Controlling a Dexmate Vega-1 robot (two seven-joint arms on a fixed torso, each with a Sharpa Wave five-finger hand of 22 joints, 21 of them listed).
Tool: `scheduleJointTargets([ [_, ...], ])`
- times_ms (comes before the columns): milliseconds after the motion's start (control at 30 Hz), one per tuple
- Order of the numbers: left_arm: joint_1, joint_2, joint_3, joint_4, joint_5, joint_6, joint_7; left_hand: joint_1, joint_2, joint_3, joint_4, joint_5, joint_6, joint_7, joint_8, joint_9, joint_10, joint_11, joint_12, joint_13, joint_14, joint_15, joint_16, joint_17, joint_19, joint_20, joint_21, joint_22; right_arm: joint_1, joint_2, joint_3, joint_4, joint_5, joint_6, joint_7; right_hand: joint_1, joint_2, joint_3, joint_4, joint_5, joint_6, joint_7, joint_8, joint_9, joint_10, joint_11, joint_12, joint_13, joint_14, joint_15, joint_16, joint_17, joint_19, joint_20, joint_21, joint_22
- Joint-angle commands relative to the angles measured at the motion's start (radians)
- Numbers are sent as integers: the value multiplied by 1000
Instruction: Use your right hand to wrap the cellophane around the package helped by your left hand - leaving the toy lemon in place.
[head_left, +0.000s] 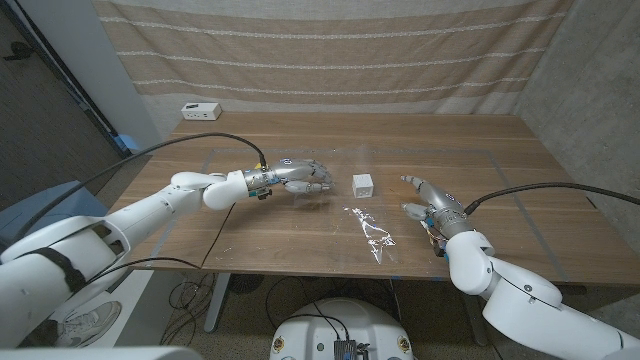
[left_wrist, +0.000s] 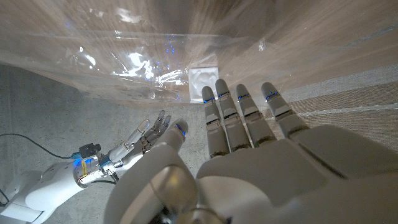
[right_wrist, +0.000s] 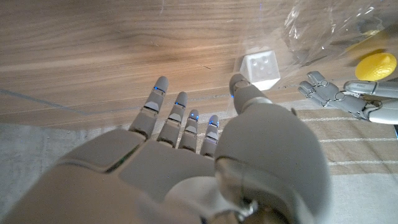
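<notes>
The package (head_left: 363, 184) is a small white cube standing mid-table. A clear cellophane sheet (head_left: 368, 228) lies around and in front of it, crumpled and glinting at its near end. My left hand (head_left: 300, 175) hovers just left of the package, fingers half open and holding nothing. My right hand (head_left: 428, 205) is to the package's right, near the front edge, fingers apart and empty. In the right wrist view the package is by my right thumb tip, and the yellow toy lemon (right_wrist: 375, 65) sits beside my left hand (right_wrist: 345, 93) under cellophane (right_wrist: 323, 25). The left wrist view shows the package (left_wrist: 203, 84).
A small white box (head_left: 200, 111) sits at the table's far left corner. A striped curtain hangs behind the wooden table (head_left: 500, 150). Faint tape lines mark the tabletop. Black cables run along both arms.
</notes>
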Motion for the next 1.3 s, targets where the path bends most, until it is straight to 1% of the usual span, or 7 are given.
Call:
scheduleJointTargets([
  [33,-14,-7,19,25,20,-5,11,-8,4,4,7,-2,6,2,5,-1,10,5,-5,0,6,-6,-2,0,3,-1,1,0,69,34,-133,-106,-8,-368,-55,-123,-17,-63,55,-8,66,25,23,3,37,19,8,6,22,11,17,8,21,6,-14,6],
  [200,-35,-23,37,65,35,-20,36,-6,4,8,5,-1,3,0,2,0,7,3,-8,-3,5,-6,-4,0,4,-2,0,-1,62,25,-149,-138,-18,-413,-57,-213,-45,-114,89,-3,136,43,42,4,55,31,10,7,22,27,18,6,26,15,-24,7],
  [333,-56,-38,56,101,45,-34,58,-3,5,12,2,-1,5,0,2,0,5,5,-11,-4,4,-5,-6,-1,3,-1,0,-1,43,16,-168,-152,-168,-413,81,-270,-71,-149,105,2,222,47,64,3,70,31,12,7,20,27,16,3,23,16,-36,8],
  [633,-90,-57,95,156,60,-51,105,4,6,20,-3,-2,2,-1,-1,0,7,4,-14,-8,3,-5,-9,-2,3,-1,-1,-1,29,135,-242,-70,-1067,-413,958,-287,-111,-178,89,20,321,50,84,0,76,18,7,7,-27,16,-4,-7,-15,12,-66,8],
  [867,-109,-70,121,191,65,-60,133,7,6,25,-6,-2,4,1,-1,0,7,4,-16,-10,4,-3,-10,-2,3,-2,-2,-2,-29,275,-155,6,-1445,-266,1317,-272,-128,-182,71,30,367,57,98,1,86,10,7,7,-22,7,-2,-11,-10,8,-69,9],
  [1200,-126,-76,149,213,62,-59,150,8,5,30,-7,-3,6,1,-2,1,8,5,-20,-13,3,-4,-12,-1,3,-2,-3,-2,-181,495,45,-14,-1424,15,1276,-258,-133,-190,51,52,498,86,154,14,132,15,13,8,-6,-6,10,-11,7,1,-76,10],
  [1300,-135,-84,158,229,64,-67,163,8,5,31,-7,-3,7,1,-2,1,8,2,-20,-14,4,-6,-12,-1,3,-3,-3,-2,-171,532,66,-6,-1496,93,1379,-254,-133,-192,46,57,538,88,172,17,146,11,15,8,-3,-9,12,-12,11,-1,-78,11],
])
